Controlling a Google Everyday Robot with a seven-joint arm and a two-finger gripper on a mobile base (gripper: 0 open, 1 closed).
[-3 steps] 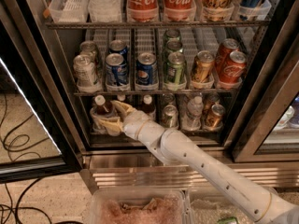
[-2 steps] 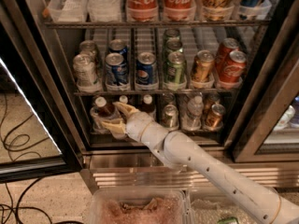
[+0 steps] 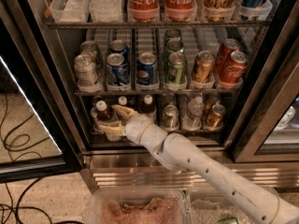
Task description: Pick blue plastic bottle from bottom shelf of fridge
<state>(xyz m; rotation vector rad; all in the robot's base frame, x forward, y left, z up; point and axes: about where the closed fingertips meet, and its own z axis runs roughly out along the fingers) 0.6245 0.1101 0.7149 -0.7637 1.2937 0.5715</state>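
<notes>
Inside the fridge (image 3: 43, 73), at the left end of the bottom shelf (image 3: 187, 130), my hand (image 3: 108, 118) was closed, and the white-capped bottle (image 3: 103, 113) stood upright between its fingertips.

The tool (image 3: 108, 118), at the bottom shelf (image 3: 196, 130), was pale tan. Behind it sat a rounded white wrist (image 3: 140, 129) with a thin orange seam, then a smooth white arm (image 3: 219, 176) dotted with small dark holes.

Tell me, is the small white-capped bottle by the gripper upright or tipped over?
Upright: the bottle stands on the bottom shelf, white cap on top, with the gripper close beside it.
</notes>
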